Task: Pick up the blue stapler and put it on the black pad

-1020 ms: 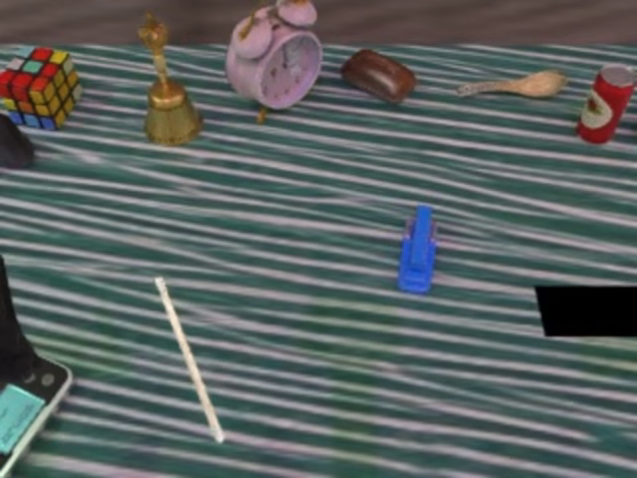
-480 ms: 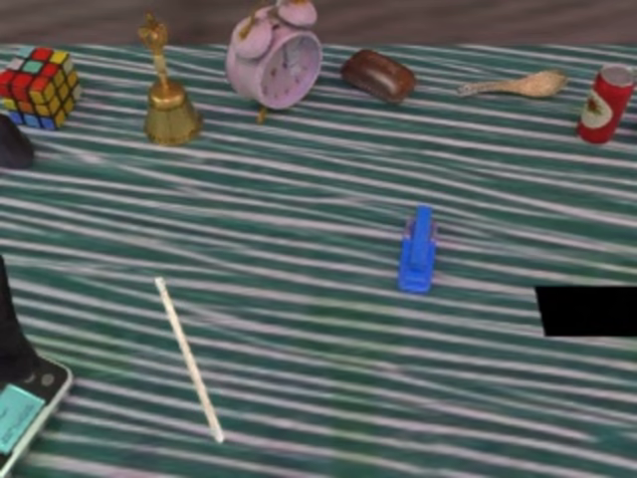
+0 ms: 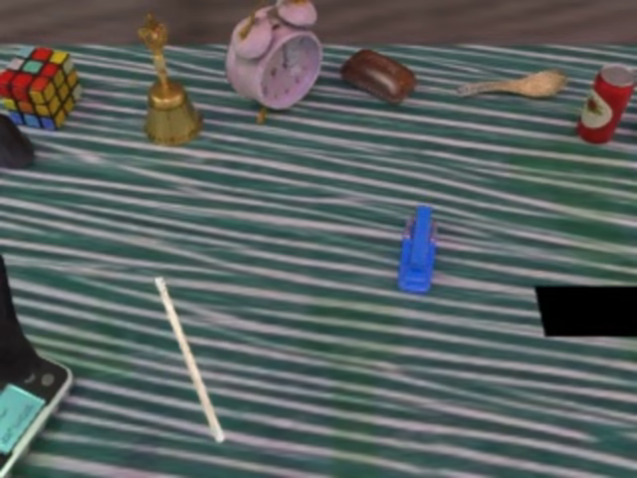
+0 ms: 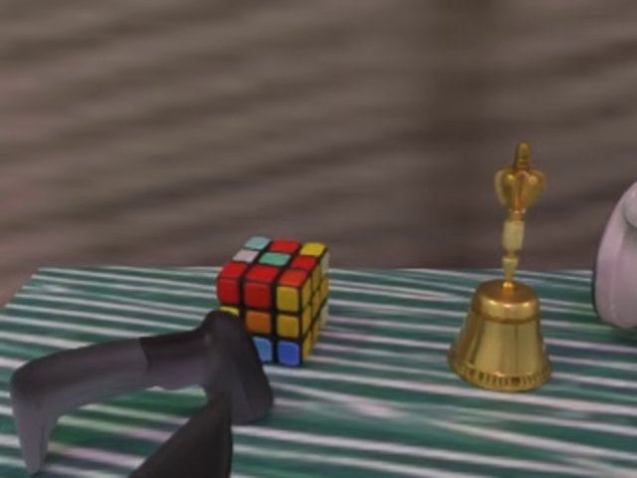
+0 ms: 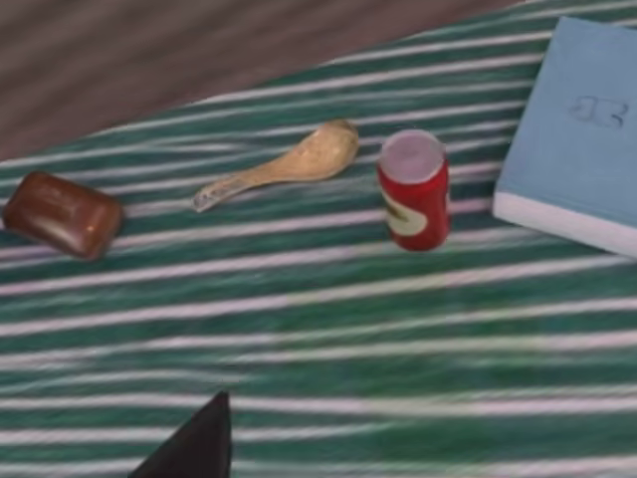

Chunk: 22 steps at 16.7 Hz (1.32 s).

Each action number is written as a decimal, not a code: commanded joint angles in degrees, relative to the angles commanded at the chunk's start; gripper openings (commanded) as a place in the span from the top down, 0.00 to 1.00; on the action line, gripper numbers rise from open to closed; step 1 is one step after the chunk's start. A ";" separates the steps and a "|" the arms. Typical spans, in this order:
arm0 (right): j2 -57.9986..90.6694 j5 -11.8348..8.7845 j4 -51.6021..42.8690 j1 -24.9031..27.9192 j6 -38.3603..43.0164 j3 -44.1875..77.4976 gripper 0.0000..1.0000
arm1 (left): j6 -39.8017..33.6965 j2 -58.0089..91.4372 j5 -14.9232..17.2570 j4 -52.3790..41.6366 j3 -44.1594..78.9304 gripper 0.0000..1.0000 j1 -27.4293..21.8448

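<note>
The blue stapler (image 3: 418, 249) lies flat on the striped green cloth, right of the middle in the top view, with nothing touching it. The black pad (image 3: 589, 311) lies bare at the right edge, a short way right of the stapler and nearer the front. My left arm (image 3: 10, 334) shows only as a dark shape at the left edge, far from both. Only a dark tip of my left gripper (image 4: 194, 448) enters its wrist view. My right gripper (image 5: 194, 446) shows as a dark tip in its wrist view and is outside the top view. Neither wrist view shows stapler or pad.
Along the back stand a colour cube (image 3: 40, 88), gold bell (image 3: 169, 100), pink alarm clock (image 3: 276, 60), brown loaf (image 3: 378, 75), wooden spoon (image 3: 518, 85) and red can (image 3: 604, 103). A white stick (image 3: 189, 358), a phone (image 3: 25, 413), a grey hair-dryer-like tool and a light blue book (image 5: 577, 129) also lie about.
</note>
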 joint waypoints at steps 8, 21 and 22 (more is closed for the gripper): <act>38.89 -3.63 -21.84 9.73 9.99 29.36 0.00 | 0.00 0.00 0.00 0.00 0.00 0.00 0.00; 62.05 -11.37 -30.99 19.13 15.79 44.08 0.00 | 0.00 0.00 0.00 0.00 0.00 0.00 0.00; 62.05 -11.37 -30.99 19.13 15.79 44.08 0.00 | 0.00 0.00 0.00 0.00 0.00 0.00 0.00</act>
